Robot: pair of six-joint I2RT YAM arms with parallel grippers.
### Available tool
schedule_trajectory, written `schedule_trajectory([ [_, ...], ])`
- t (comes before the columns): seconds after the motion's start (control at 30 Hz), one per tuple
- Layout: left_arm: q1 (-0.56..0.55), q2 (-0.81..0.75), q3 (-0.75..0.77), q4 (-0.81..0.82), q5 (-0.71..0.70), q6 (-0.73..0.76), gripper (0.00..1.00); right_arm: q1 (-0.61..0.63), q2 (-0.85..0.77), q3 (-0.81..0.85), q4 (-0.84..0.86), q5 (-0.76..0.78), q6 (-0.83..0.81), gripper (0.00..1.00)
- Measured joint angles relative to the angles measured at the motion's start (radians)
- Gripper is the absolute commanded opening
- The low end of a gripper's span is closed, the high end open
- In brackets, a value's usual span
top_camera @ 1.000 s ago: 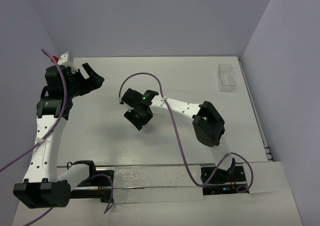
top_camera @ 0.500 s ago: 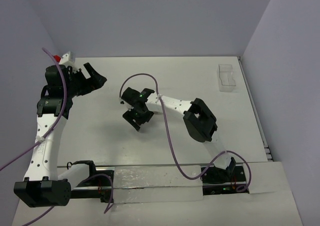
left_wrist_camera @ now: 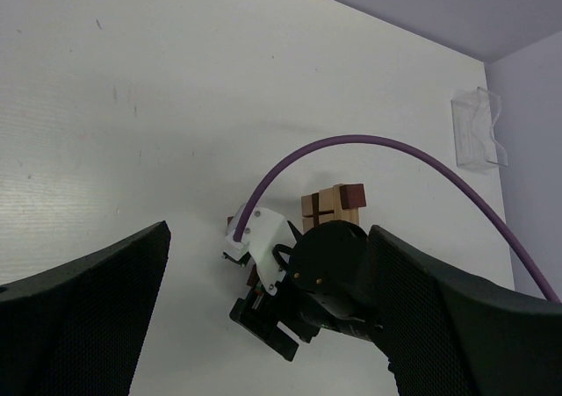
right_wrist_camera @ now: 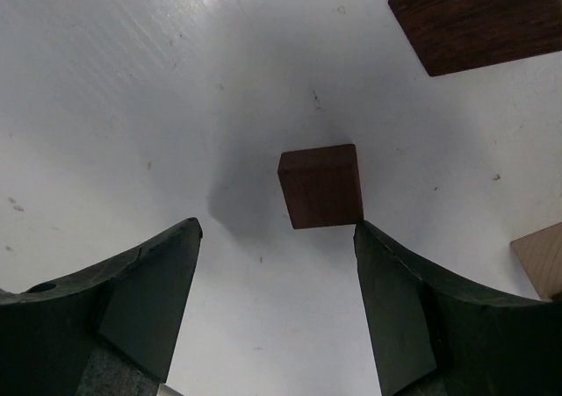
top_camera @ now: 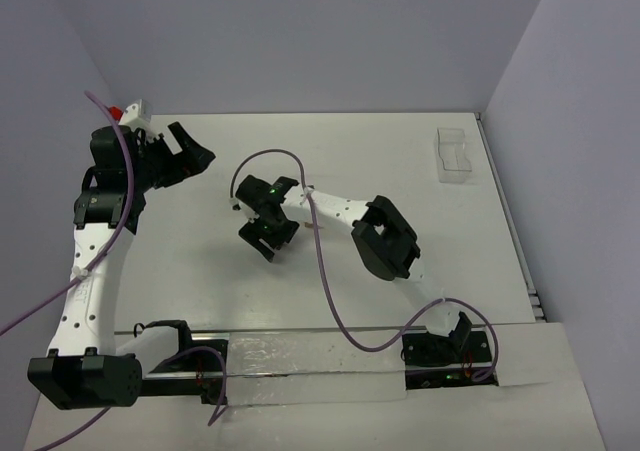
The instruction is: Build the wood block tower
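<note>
My right gripper [right_wrist_camera: 274,228] hangs low over the white surface [top_camera: 400,141] with its jaws spread apart and nothing held. One dark brown cube [right_wrist_camera: 321,185] lies flat on the surface in the gap between them. It stands clear of my left-hand finger [right_wrist_camera: 132,299] and sits close by the tip of the other, and I cannot tell whether it touches that tip.

From that cube, a second dark brown block [right_wrist_camera: 479,18] lies at about 1 o'clock, well apart. The corner of a tan block [right_wrist_camera: 540,260] shows at about 4 o'clock, cut off by the edge of the wrist view.

My left gripper [top_camera: 192,146] is raised at about 10 o'clock on the surface. Its jaws are wide open and empty, and it looks toward my right arm. Its camera shows a small cluster of blocks [left_wrist_camera: 329,205], tan and reddish-brown, pressed together just past my right wrist. I cannot tell whether they are stacked into a tower.

A purple cable [left_wrist_camera: 395,146] arches over them. The clear tray [top_camera: 455,155] sits at about 2 o'clock, near the far right edge.
</note>
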Motion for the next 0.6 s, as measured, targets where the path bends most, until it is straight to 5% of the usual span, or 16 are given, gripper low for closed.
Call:
schedule_trajectory([
  [0.6,0.000,0.004,0.004,0.001,0.007,0.000,0.99,-0.018,0.053,0.067,-0.020,0.004,-0.057,0.77],
])
